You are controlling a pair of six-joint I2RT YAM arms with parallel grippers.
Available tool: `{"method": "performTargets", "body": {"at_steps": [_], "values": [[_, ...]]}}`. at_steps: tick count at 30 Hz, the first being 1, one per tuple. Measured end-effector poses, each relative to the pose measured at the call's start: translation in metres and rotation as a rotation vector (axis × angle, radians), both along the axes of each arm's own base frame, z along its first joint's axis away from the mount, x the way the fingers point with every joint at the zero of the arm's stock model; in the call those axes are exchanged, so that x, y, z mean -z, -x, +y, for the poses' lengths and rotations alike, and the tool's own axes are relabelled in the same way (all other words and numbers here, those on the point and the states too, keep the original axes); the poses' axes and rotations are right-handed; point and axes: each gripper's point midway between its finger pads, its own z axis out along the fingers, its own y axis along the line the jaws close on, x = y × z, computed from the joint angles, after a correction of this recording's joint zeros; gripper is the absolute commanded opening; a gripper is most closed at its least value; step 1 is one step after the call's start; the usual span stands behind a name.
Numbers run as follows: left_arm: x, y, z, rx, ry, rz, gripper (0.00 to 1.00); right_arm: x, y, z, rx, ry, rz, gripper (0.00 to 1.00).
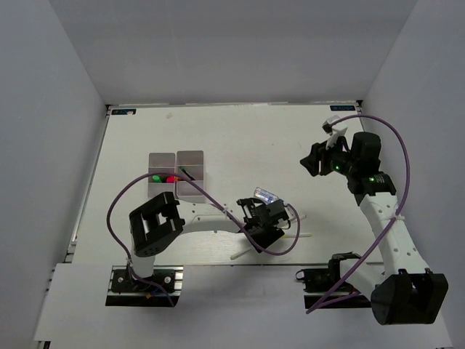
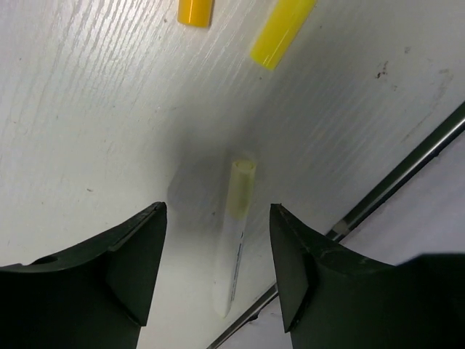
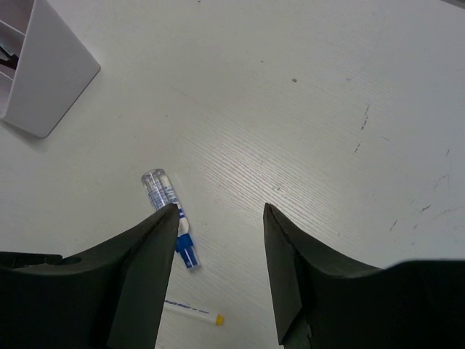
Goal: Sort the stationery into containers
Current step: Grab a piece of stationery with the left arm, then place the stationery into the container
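Observation:
The containers [image 1: 178, 174] are joined white bins at the left middle, with green and red items inside. My left gripper [image 1: 259, 231] is open over the table. In the left wrist view a white stick [image 2: 236, 233] lies on the table between its open fingers [image 2: 218, 218], untouched. Two yellow caps [image 2: 282, 30] lie beyond it. A clear-blue tube [image 1: 265, 195] lies just behind the left gripper. My right gripper [image 1: 314, 161] is open and empty, held high at the right. Its wrist view shows the tube [image 3: 161, 190] and a yellow-tipped white marker [image 3: 192, 313] far below.
The table's front edge, a dark rail [image 2: 407, 171], runs close to the white stick. A corner of the bins [image 3: 43, 73] shows in the right wrist view. A purple cable [image 1: 123, 196] loops over the left arm.

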Motion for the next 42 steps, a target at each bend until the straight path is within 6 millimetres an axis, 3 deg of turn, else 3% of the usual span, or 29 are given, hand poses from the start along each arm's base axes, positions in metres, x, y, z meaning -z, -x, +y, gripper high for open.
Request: {"method": "performTargets", "body": {"at_steps": [9,15,17,22,29,32,37,42], "values": [[0.011,0.008,-0.005,0.004,-0.041,-0.013,0.52,-0.002,0.004,-0.005,-0.015,-0.035,0.003,0.56],[0.012,0.013,-0.010,0.005,-0.055,-0.028,0.32,-0.004,0.006,-0.007,-0.025,-0.054,0.001,0.56],[0.012,0.014,-0.011,0.002,-0.057,-0.031,0.19,-0.005,0.006,-0.011,-0.018,-0.060,-0.002,0.56],[0.011,0.012,-0.012,-0.031,-0.022,-0.063,0.07,-0.003,0.009,-0.014,-0.018,-0.072,0.003,0.58],[0.005,-0.019,0.025,-0.201,0.037,-0.195,0.00,0.000,0.014,-0.016,-0.030,-0.088,0.007,0.64],[-0.013,-0.044,0.035,-0.303,0.095,-0.285,0.00,0.000,0.016,-0.015,-0.041,-0.096,0.008,0.64],[-0.066,-0.086,0.056,-0.497,0.264,-0.449,0.00,0.003,0.022,-0.011,-0.073,-0.105,0.007,0.59],[-0.125,-0.116,0.110,-0.736,0.445,-0.645,0.00,0.007,0.027,-0.007,-0.107,-0.112,0.009,0.52]]}}
